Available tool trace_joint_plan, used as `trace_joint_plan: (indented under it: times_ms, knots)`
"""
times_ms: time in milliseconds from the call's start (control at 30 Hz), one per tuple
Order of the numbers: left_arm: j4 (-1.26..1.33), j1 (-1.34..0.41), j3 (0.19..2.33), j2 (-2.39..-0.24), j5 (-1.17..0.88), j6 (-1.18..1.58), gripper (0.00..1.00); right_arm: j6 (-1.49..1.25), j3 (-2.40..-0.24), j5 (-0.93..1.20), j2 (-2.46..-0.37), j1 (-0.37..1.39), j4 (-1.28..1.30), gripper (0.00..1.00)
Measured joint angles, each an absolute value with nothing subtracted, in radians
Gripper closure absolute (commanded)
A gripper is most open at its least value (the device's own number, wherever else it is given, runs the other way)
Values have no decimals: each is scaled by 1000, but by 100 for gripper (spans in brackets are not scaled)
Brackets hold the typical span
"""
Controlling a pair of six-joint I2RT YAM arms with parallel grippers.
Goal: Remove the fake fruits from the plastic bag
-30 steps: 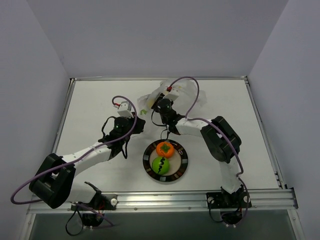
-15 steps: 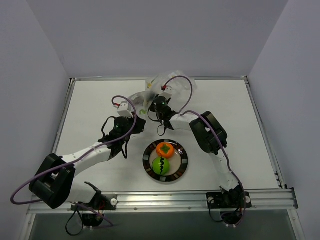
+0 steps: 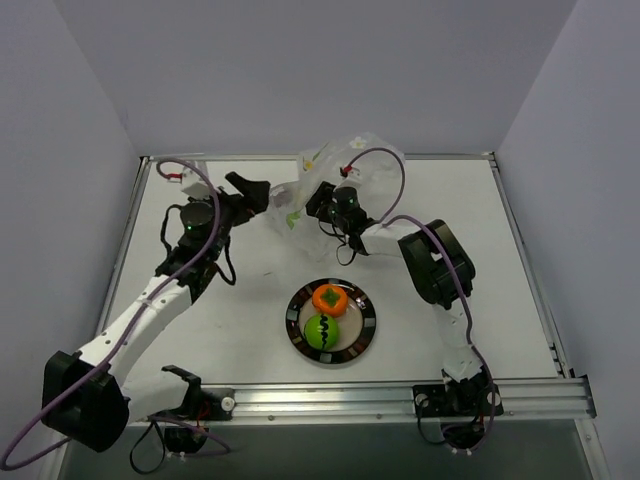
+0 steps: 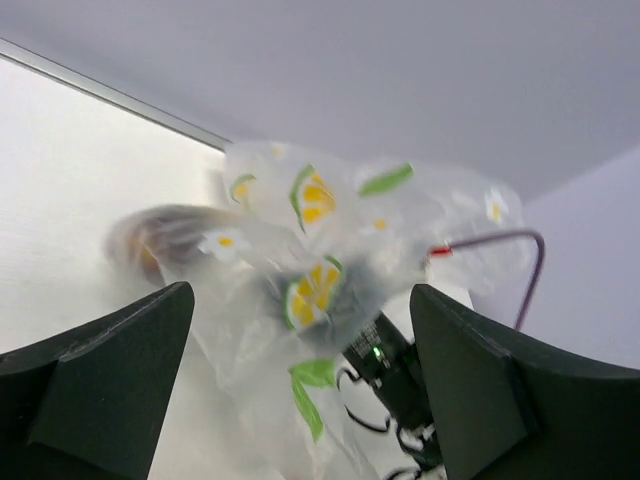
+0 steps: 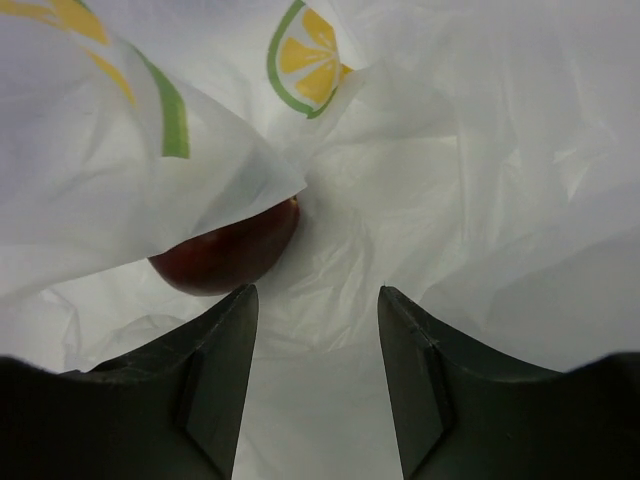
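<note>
The clear plastic bag (image 3: 345, 165) with lemon and leaf prints stands crumpled at the back of the table. My right gripper (image 3: 318, 203) reaches into it. In the right wrist view that gripper (image 5: 315, 300) is open inside the bag (image 5: 450, 180), nothing between its fingers, and the dark maroon fruit (image 5: 225, 250) lies just ahead of the left finger, half under a fold. My left gripper (image 3: 260, 190) hangs open left of the bag, clear of it. From its wrist (image 4: 300, 300) the bag (image 4: 330, 230) fills the gap ahead, and the maroon fruit (image 4: 165, 235) shows blurred through it.
A round black-rimmed plate (image 3: 372, 322) sits near the table's middle front, holding the orange fruit (image 3: 329, 298) and the green fruit (image 3: 321, 331). The right arm's elbow (image 3: 435, 262) hangs right of the plate. A metal rail (image 3: 320, 400) runs along the near edge.
My left gripper has opened, let go of the bag and swung back to the left. The bag has puffed upward. My right gripper has sunk lower.
</note>
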State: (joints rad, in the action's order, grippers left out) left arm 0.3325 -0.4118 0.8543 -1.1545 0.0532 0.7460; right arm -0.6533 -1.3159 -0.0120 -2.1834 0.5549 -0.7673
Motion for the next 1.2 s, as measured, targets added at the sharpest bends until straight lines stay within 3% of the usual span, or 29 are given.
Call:
trace_joint_plan:
  times_ms: [133,300,600,933,1033,1067,1100,1200]
  knots:
    - [369,-257,838,-1183,28,862,17,-646,-1300,36,-2163,558,-767,52]
    - [432,-142,825,-1434,-60,982,18,-624,-1278,89,-2138,558,-759,52]
    - [682,-130,940,-1902,-258,1200,16,-603,-1257,130,-2109,557,-743,52]
    - [911,-124,995,-2054,-291,1339,16,-597,-1230,150,-2103,557,-737,52]
    - [939,-129,1020,-2061,-285,1353,24,-598,-1230,155,-2104,557,-737,52]
    - [950,-131,1039,-2068,-280,1357,29,-599,-1230,158,-2104,557,-738,52]
    - [961,-133,1053,-2076,-276,1363,40,-600,-1229,160,-2103,558,-739,52]
    - [1005,-144,1085,-2108,-265,1377,40,-601,-1219,164,-2103,558,-745,52]
